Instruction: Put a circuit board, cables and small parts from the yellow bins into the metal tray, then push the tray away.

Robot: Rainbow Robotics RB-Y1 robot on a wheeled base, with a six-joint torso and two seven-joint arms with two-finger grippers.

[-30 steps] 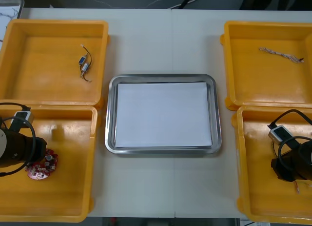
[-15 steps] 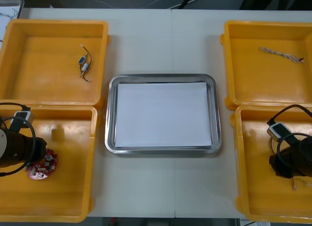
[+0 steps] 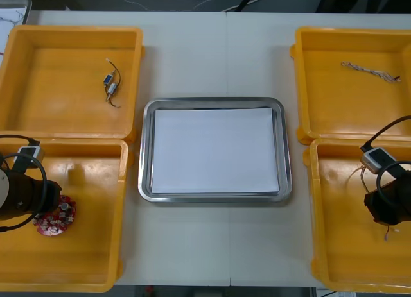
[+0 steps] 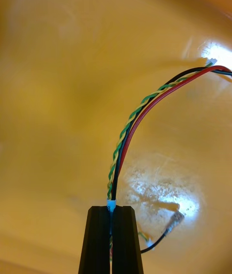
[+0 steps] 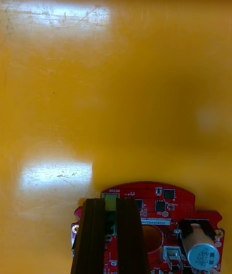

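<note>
A round red circuit board (image 3: pixel 58 220) lies in the near left yellow bin (image 3: pixel 96 271). My left gripper (image 3: pixel 51 206) is down on its edge. In the left wrist view its fingers (image 5: pixel 94 235) are shut on the green connector at the rim of the circuit board (image 5: pixel 164 206). My right gripper (image 3: pixel 387 213) is in the near right yellow bin (image 3: pixel 321 246). In the right wrist view it (image 4: pixel 111 211) is shut on a bundle of red, black and green-yellow twisted cables (image 4: pixel 130 129) that arches away over the bin floor. The metal tray (image 3: pixel 286 149), white inside, sits between the bins.
The far left bin (image 3: pixel 138 66) holds small metal parts with short wires (image 3: pixel 111 85). A twisted cable (image 3: pixel 371 70) lies in the far right bin (image 3: pixel 300 85). Bin walls stand close around both grippers. Bare table lies beyond and in front of the tray.
The left gripper's fingers have come together on the circuit board's edge. The right arm has shifted slightly right and away with the cables in its grip.
</note>
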